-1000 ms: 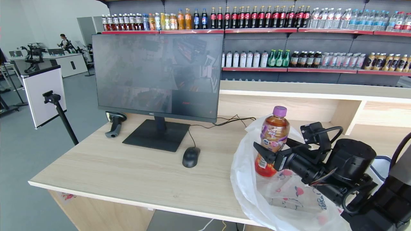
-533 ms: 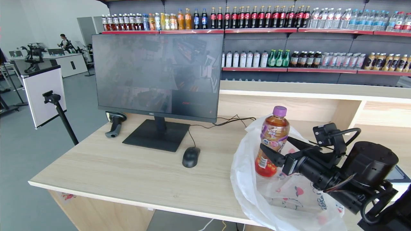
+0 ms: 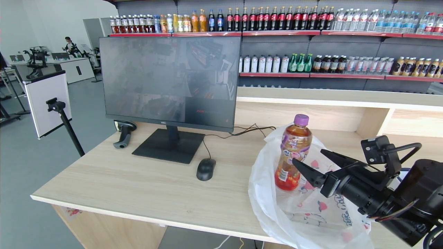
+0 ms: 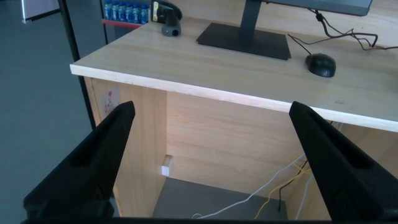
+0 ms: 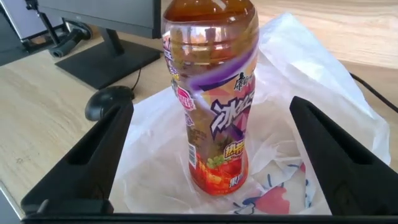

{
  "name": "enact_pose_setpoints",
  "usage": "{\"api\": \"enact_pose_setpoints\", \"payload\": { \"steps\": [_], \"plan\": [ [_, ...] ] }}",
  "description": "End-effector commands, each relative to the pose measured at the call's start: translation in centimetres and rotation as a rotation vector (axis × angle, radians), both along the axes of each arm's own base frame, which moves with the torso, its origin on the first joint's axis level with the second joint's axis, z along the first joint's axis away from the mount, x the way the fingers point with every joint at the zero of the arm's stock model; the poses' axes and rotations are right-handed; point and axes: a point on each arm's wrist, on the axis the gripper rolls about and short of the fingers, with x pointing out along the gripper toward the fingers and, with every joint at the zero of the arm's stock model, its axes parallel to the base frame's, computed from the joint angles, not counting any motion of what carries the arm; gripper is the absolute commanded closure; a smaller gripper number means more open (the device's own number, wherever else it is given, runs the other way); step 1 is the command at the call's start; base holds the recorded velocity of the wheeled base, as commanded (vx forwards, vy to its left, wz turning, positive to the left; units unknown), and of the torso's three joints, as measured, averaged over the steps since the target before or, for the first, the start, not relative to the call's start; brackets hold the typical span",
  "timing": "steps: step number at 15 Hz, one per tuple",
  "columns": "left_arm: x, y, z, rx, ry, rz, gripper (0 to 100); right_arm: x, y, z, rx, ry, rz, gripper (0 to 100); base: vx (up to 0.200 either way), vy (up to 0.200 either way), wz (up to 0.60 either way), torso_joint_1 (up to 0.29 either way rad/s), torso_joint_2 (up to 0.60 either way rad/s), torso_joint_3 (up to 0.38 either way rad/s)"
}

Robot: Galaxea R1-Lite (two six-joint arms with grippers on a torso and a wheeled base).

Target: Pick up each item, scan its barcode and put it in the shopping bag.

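Note:
A tea bottle [image 3: 293, 152] with a purple cap stands upright inside the white plastic shopping bag [image 3: 273, 200] on the right of the wooden counter. My right gripper [image 3: 315, 164] is open just to the right of the bottle, its fingertips near the bottle's lower half without touching it. In the right wrist view the bottle [image 5: 214, 99] stands free between and beyond the two spread fingers [image 5: 84, 162], on the crumpled bag [image 5: 292, 74]. A black barcode scanner [image 3: 124, 133] rests on its stand left of the monitor. My left gripper [image 4: 211, 155] is open, low in front of the counter's left edge.
A large dark monitor [image 3: 169, 79] stands mid-counter with a black mouse [image 3: 206, 168] and cables beside it. Behind runs a raised wooden ledge [image 3: 339, 95] and shelves of drinks [image 3: 311, 20]. A tripod stand [image 3: 64, 121] is on the floor to the left.
My right gripper has drawn back to the right, away from the bottle. The bottle stays standing in the bag.

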Motion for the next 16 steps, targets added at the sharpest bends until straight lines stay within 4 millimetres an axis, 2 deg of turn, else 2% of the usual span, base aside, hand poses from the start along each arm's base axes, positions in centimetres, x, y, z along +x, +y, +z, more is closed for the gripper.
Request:
{"api": "enact_pose_setpoints", "payload": {
  "steps": [1,7,13,16],
  "plan": [
    [0.0,0.0,-0.01,-0.003,0.0,0.0,0,-0.22,-0.15,0.31,0.005,-0.012,-0.002,0,-0.2,0.0,0.0,0.007,0.0,0.007],
    [0.0,0.0,-0.01,0.0,0.0,0.0,0,-0.33,-0.8,0.49,0.007,-0.018,-0.027,0,-0.2,0.0,0.0,0.0,0.0,0.003],
    [0.0,0.0,0.01,-0.002,-0.001,0.0,0,-0.52,-0.87,0.33,0.002,-0.01,-0.027,0,0.0,0.0,0.0,0.0,0.0,0.0],
    [0.0,0.0,0.01,-0.002,-0.001,0.0,0,-0.46,-0.89,0.39,0.005,-0.012,-0.028,0,0.0,-0.2,0.0,-0.004,0.0,0.002]
  ]
}}
